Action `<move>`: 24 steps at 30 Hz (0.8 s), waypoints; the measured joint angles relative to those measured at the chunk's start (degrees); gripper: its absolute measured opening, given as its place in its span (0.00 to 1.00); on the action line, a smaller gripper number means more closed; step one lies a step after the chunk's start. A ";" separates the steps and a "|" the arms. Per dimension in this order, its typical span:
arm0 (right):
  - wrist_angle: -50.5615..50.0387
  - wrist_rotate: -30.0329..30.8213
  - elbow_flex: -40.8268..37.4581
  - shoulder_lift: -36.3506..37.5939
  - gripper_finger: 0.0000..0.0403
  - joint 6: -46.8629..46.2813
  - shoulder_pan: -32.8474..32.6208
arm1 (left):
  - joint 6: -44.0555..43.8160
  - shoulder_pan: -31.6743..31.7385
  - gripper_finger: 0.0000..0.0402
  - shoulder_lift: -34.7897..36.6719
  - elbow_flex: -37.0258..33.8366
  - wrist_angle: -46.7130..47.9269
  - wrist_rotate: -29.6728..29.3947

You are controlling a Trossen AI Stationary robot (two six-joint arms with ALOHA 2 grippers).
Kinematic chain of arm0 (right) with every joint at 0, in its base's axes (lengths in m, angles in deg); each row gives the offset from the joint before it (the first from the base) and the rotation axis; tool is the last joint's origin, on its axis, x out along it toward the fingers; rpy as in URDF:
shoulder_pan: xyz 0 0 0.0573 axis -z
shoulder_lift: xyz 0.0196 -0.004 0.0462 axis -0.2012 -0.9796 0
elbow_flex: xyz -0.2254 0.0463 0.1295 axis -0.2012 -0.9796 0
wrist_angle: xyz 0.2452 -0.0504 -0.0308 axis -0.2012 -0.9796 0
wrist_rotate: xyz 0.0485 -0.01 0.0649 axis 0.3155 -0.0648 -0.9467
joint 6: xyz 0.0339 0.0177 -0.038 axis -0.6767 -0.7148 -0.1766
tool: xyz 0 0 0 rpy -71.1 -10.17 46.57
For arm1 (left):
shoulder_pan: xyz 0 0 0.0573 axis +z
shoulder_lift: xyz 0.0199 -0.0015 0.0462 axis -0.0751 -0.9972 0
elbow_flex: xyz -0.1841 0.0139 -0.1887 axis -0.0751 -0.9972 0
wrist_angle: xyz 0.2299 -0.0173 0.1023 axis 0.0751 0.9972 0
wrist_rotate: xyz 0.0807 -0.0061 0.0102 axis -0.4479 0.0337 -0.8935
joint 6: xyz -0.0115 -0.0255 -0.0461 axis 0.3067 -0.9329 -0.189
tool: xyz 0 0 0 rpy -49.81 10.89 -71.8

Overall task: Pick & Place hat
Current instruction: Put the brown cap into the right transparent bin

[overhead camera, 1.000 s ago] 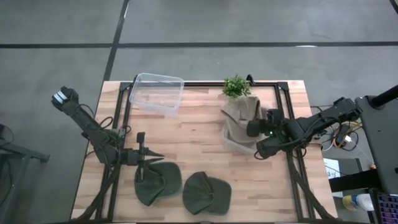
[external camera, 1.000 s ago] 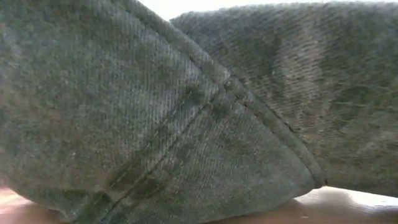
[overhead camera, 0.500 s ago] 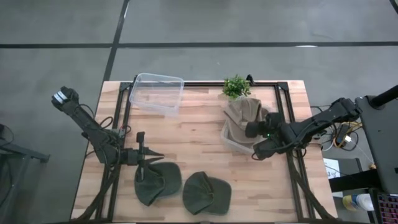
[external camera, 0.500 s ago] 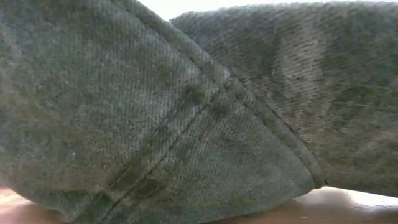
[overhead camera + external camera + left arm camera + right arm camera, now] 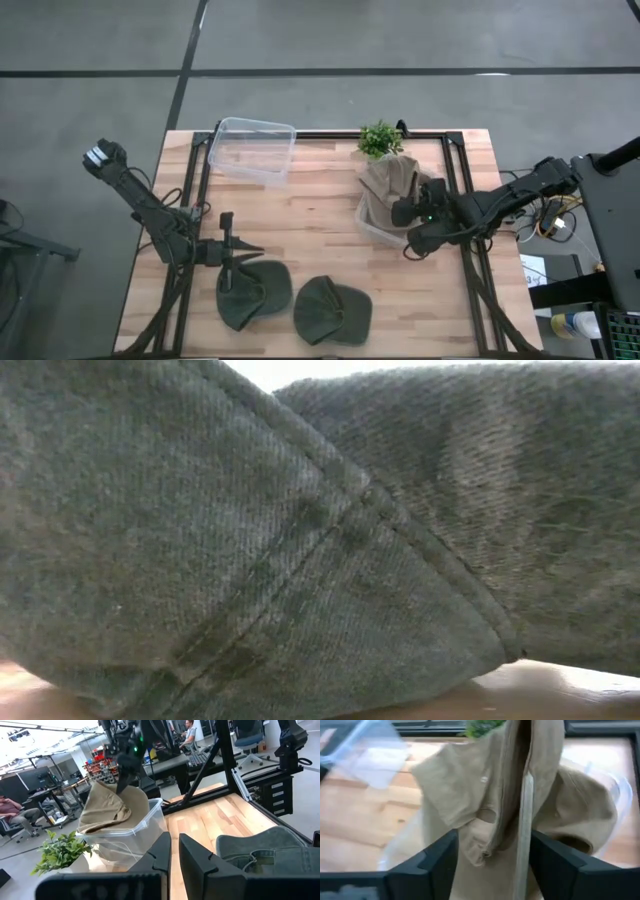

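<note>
Tan hat (image 5: 392,185) hanging into clear bin (image 5: 368,226) beside plant (image 5: 379,138) | right gripper (image 5: 403,210) fingers opening, letting go of hat fabric over bin | left gripper (image 5: 248,252) fingers pressed together, held well above the table, clear of the green caps

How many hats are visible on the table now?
3: two dark green hats lie at the near edge by the left gripper; a tan hat is in the clear bin, between the right gripper's open fingers. More may be hidden.
</note>
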 joint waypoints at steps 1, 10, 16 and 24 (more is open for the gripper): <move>-0.20 0.01 1.23 0.00 0.57 1.69 0.02 | 0.00 0.00 0.07 0.00 0.00 0.11 0.00; -0.39 -0.43 8.40 0.02 0.65 8.83 0.02 | -1.58 0.00 0.07 0.00 0.00 0.55 0.00; -0.31 -0.74 11.60 0.02 0.63 11.07 0.00 | -2.67 0.00 0.07 0.00 0.00 1.46 0.00; -6.05 -0.10 15.82 0.02 0.61 12.61 0.02 | -5.05 0.00 0.07 0.00 0.00 3.13 0.02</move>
